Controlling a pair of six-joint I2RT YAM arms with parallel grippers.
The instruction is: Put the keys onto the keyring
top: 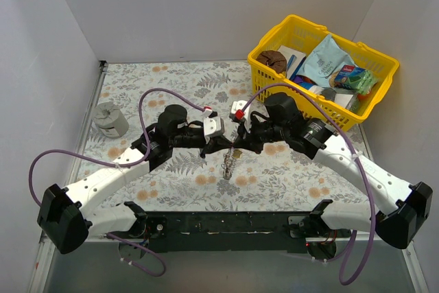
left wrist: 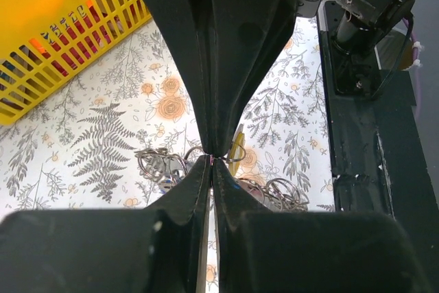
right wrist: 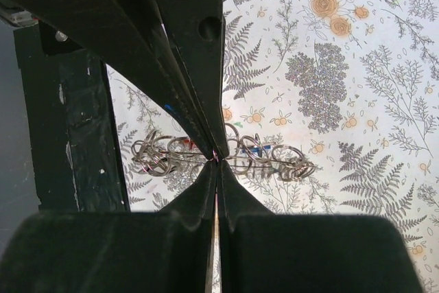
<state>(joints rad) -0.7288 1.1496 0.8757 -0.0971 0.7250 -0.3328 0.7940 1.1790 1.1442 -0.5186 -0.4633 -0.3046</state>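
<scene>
White walls close in a table (top: pixel 171 80) spread with a fern-and-flower cloth. A yellow basket (top: pixel 273 38) of packets and oddments sits at its far right corner, and a grey cylinder (top: pixel 110 119) stands near the left edge. Both arms reach inward and meet tip to tip over the middle of the table.

The left gripper (left wrist: pixel 212 159) is closed, its black fingers (left wrist: pixel 206 101) pressed flat together. A thin loop of silver wire, the keyring (left wrist: pixel 233 158), comes out right at their tips, so it appears pinched there. The right gripper (right wrist: pixel 218 159) is closed as well, its tips buried in a tangle of small linked rings (right wrist: pixel 288 166). The wire is too fine to tell which strand it holds.

The keys (top: pixel 230 164) show from above as a small metal bunch just on the near side of the two grippers. The left wrist view catches a yellow head (left wrist: pixel 238 143) just beside the fingertips, and the right wrist view shows a fleck of blue (right wrist: pixel 257 149) among the rings. Whether any key is threaded on the keyring cannot be told.
</scene>
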